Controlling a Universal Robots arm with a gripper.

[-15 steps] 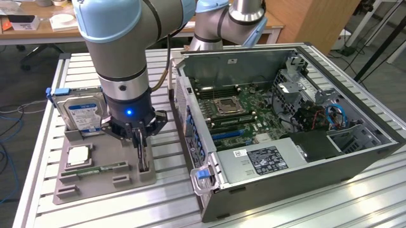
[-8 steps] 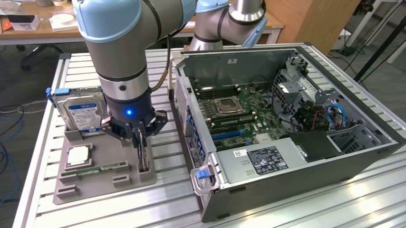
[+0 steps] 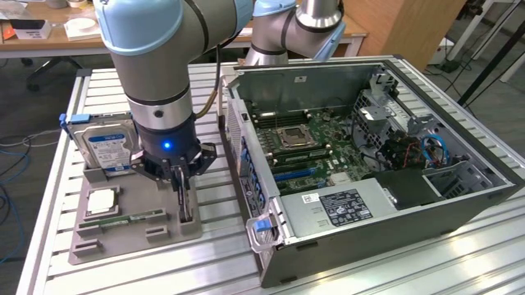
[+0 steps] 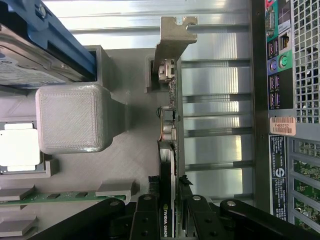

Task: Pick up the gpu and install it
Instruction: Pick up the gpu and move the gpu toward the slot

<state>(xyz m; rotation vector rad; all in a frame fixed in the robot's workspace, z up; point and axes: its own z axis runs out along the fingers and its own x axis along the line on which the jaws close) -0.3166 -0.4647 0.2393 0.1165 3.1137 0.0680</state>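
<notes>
Jaws narrowed, clamped on the upright gpu

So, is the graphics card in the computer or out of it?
Out: the graphics card stands on edge in the grey tray beside the open computer, the gripper closed on it.

You can read white letters on the edge of the gpu: "NVIDIA QUAD", and then the word is cut off. The back of the computer case has a pale orange sticker with a bar code and a short code (too small to read for sure). The words on the hard drive's blue label are too tiny to read.
</notes>
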